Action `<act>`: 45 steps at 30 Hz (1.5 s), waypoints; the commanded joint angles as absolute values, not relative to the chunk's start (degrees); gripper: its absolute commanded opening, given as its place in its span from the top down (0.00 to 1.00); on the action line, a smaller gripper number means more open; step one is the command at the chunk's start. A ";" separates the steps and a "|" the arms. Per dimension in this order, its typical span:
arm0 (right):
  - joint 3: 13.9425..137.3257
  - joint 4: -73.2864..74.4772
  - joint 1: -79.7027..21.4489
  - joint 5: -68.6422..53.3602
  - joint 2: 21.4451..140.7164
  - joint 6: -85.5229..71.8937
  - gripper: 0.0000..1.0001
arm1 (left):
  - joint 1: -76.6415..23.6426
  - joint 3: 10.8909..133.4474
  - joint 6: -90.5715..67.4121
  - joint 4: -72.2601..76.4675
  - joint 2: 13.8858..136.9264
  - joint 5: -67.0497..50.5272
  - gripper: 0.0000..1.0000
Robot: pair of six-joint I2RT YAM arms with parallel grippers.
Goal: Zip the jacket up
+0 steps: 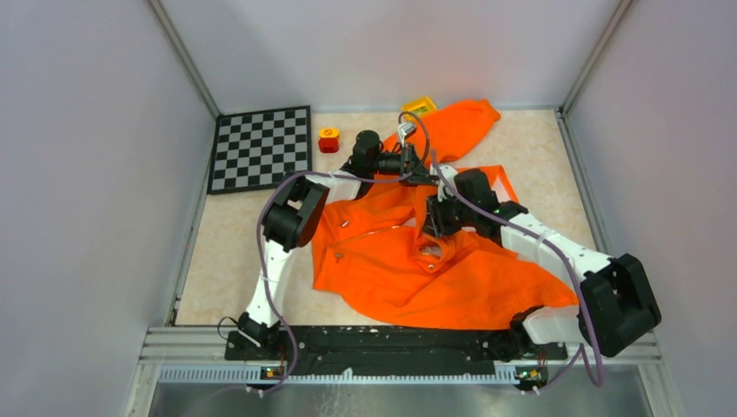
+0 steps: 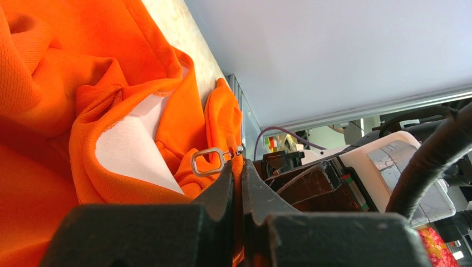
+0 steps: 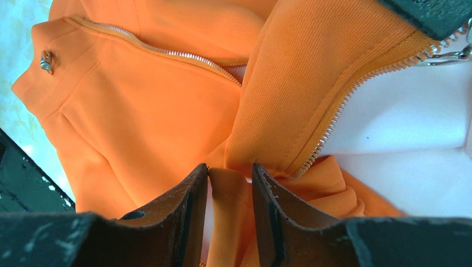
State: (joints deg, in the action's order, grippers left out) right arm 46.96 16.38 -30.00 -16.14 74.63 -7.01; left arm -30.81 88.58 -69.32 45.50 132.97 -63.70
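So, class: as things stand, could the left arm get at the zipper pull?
Probably yes: the zipper pull lies bare just past the left gripper, though that is clamped on the jacket edge and must let go first.

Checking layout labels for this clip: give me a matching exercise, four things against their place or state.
1 checkerboard
2 red box
3 zipper pull
4 right gripper

a shut on a fold of the jacket
b at the far left
c just right of the checkerboard
d at the tips of the left gripper

Pairs: 1-b, 2-c, 3-d, 4-a
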 commanded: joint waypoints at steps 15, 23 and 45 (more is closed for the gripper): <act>41.05 2.86 -24.51 -21.92 66.79 -16.75 1.00 | -31.20 87.97 -72.15 60.31 130.72 -69.07 1.00; 30.25 -17.36 -11.99 -34.40 61.23 -26.00 1.00 | -32.09 86.56 -82.16 81.81 132.44 -71.14 1.00; 22.49 -58.91 -0.25 -55.55 65.03 -36.64 1.00 | -34.44 85.80 -83.62 92.84 133.02 -75.47 1.00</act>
State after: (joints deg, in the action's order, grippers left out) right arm 24.91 -39.55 -0.56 -49.28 63.31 -33.82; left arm -34.09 84.47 -82.85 85.32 133.01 -73.56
